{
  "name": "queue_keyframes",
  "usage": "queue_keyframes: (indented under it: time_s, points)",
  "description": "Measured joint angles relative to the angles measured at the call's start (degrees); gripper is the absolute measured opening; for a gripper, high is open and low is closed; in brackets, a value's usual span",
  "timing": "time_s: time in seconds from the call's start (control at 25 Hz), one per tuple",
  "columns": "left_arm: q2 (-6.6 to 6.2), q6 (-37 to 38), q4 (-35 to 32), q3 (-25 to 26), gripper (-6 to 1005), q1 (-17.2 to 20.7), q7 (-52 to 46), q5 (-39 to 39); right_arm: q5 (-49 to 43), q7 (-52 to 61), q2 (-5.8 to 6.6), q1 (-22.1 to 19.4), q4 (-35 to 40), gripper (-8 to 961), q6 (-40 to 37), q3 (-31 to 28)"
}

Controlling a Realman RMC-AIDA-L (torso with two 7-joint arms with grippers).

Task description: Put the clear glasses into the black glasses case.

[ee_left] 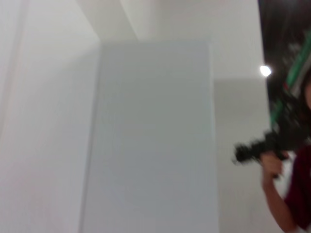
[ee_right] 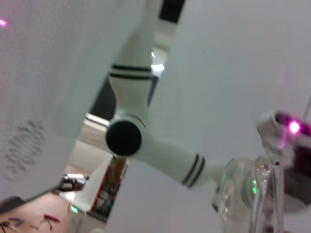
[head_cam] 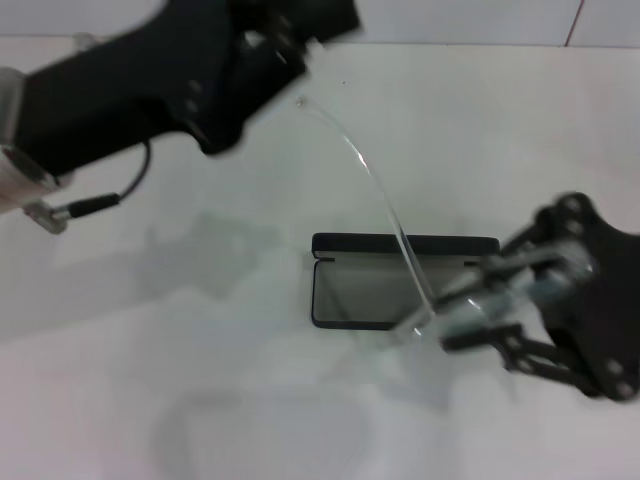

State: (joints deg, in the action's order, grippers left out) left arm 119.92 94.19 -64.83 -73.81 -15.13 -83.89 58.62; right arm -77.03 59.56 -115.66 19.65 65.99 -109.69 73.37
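the right gripper (head_cam: pixel 470 300), low on the right, clenches the transparent wraparound plastic glasses (head_cam: pixel 385 215) high above the open slim black rectangular glasses case (head_cam: pixel 400 245) on the white table (head_cam: pixel 150 400). one clear arm reaches up to the left gripper (head_cam: pixel 285 50), at the top, left of centre; its grip cannot be told.

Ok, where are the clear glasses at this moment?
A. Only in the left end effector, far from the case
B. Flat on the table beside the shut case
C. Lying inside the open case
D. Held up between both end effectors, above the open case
D: the clear glasses span from the left end effector to the right end effector, over the open black glasses case.
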Motion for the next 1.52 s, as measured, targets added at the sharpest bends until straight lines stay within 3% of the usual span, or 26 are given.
queue_keyframes:
  time_s: [0.2,0.44,0.6,1.12,1.52]
  points:
    - [-0.08,-0.2,5.4,2.4,65,-0.9,1.7,-3.1,2.1,-2.0,0.02,0.1,-1.1,119,-7.0,-2.0]
    - [-0.43,-1.0,13.1,3.3,64,-4.8,1.6,-2.6,3.9,-3.2,-0.16,-0.1,0.4,119,-9.7,-1.5]
    - [-0.5,-1.4,14.8,3.3,64,-6.0,1.4,-2.1,5.1,-3.6,-0.18,-0.1,1.5,119,-10.1,-1.5]
    - [-0.37,0.2,14.9,-0.1,66,-9.3,-0.8,1.3,5.8,-6.2,0.03,1.2,0.5,119,-5.4,-3.6]
    - [-0.37,5.2,14.7,-1.6,65,-12.1,-0.1,3.4,5.4,-6.9,0.22,4.7,-6.8,120,-2.7,-4.6]
